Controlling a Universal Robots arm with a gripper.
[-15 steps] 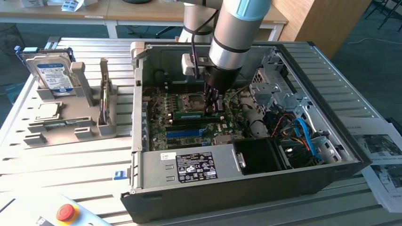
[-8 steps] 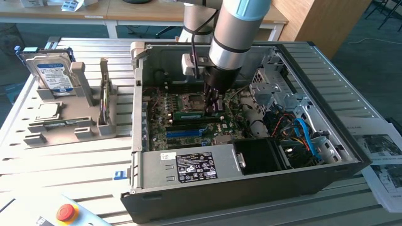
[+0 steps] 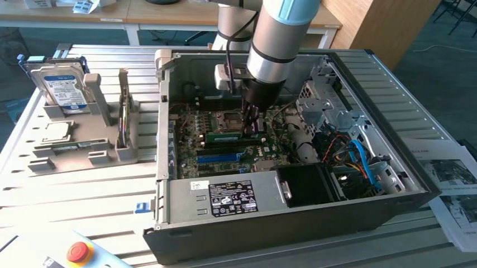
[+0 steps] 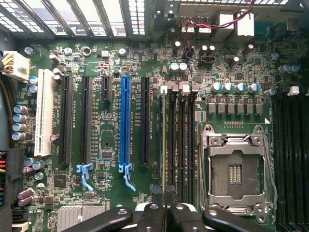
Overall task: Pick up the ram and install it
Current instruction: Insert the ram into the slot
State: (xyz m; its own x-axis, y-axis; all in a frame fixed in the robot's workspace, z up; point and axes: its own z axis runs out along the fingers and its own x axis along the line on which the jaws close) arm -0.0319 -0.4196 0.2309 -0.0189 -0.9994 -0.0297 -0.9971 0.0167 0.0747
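Since the claw [image 4: 166, 215] is clenched on the ram [image 4: 164, 145], held on edge along a memory slot just beside the empty CPU socket [image 4: 235, 169] on the motherboard [image 4: 111, 193], pickup looks done and installing is under way, though full seating cannot be told.

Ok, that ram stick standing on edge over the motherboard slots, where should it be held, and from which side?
Pinch the ram across its two flat faces at the upper long edge, coming straight down from above. It stands on edge, contact edge toward the memory slots, which crowd it low down. The gripper holds it that way.
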